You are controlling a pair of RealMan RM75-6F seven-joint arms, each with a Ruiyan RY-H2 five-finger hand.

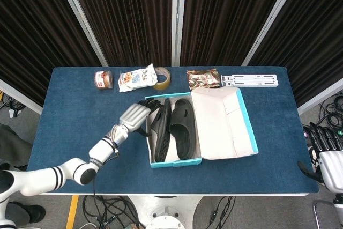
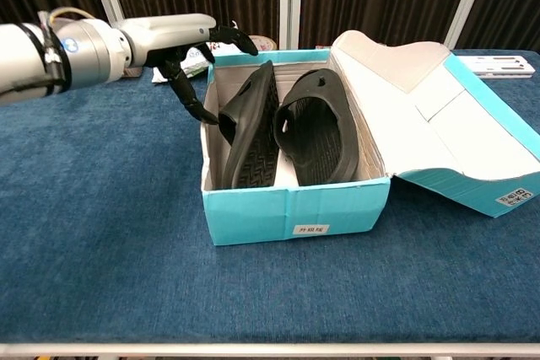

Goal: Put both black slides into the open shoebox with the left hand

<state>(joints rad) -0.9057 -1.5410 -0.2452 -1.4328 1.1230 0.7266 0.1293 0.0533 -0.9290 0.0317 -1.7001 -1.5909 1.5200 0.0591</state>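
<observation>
Tape roll (image 1: 162, 78), snack bags (image 1: 135, 79) and jar (image 1: 103, 79) behind shoebox (image 1: 177, 161).

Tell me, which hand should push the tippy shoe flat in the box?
The left hand, probably. It hovers open right beside the tilted slide leaning on the shoebox wall. The right hand sits far off at the table's right edge.

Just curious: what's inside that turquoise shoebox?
Two black slides sit in the shoebox, the left one tilted on its edge. The box floor beneath them is mostly covered.
</observation>
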